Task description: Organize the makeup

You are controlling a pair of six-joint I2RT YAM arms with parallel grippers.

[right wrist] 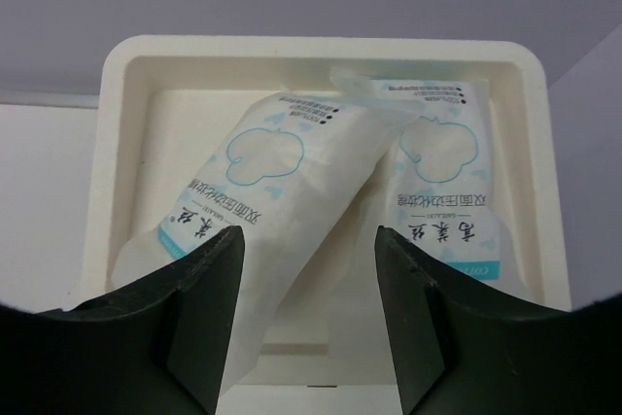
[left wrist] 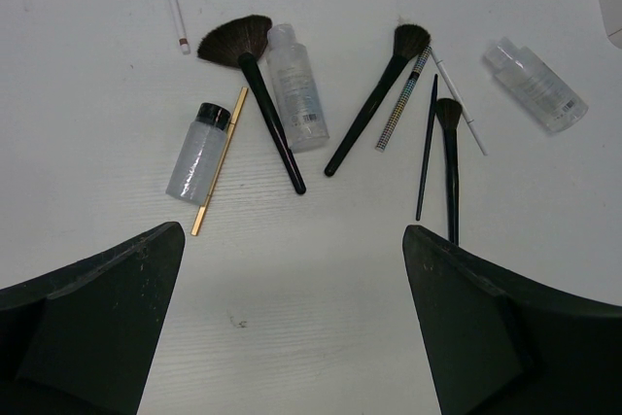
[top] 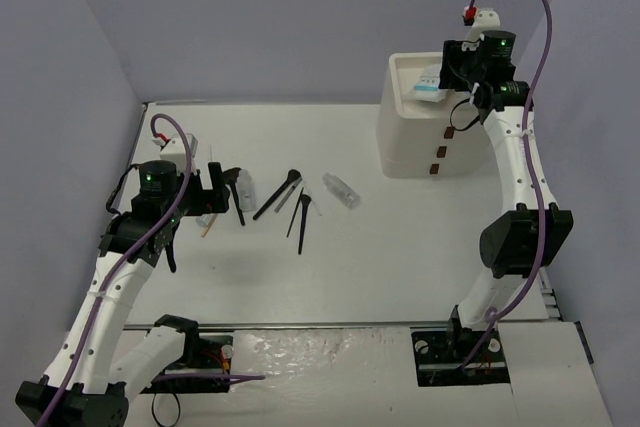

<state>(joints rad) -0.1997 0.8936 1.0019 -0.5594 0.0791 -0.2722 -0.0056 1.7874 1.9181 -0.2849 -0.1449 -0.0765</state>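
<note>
Two white sachets with blue print lie side by side in the tray on top of the white drawer box (top: 410, 137), the left sachet (right wrist: 272, 182) tilted against the right one (right wrist: 442, 182); they also show in the top view (top: 432, 87). My right gripper (right wrist: 309, 240) is open just above them and holds nothing. On the table lie a fan brush (left wrist: 255, 94), two more black brushes (left wrist: 374, 109) (left wrist: 449, 162), three clear vials (left wrist: 199, 151) (left wrist: 296, 85) (left wrist: 539, 85) and a gold stick (left wrist: 219, 162). My left gripper (left wrist: 292, 240) is open and empty, just short of them.
A thin white stick (left wrist: 173, 2), a white pencil (left wrist: 459, 104), a patterned pen (left wrist: 403, 99) and a thin black liner (left wrist: 426, 148) lie among the brushes. The box has brown handles (top: 440, 152) on its front. Purple walls enclose the table on three sides.
</note>
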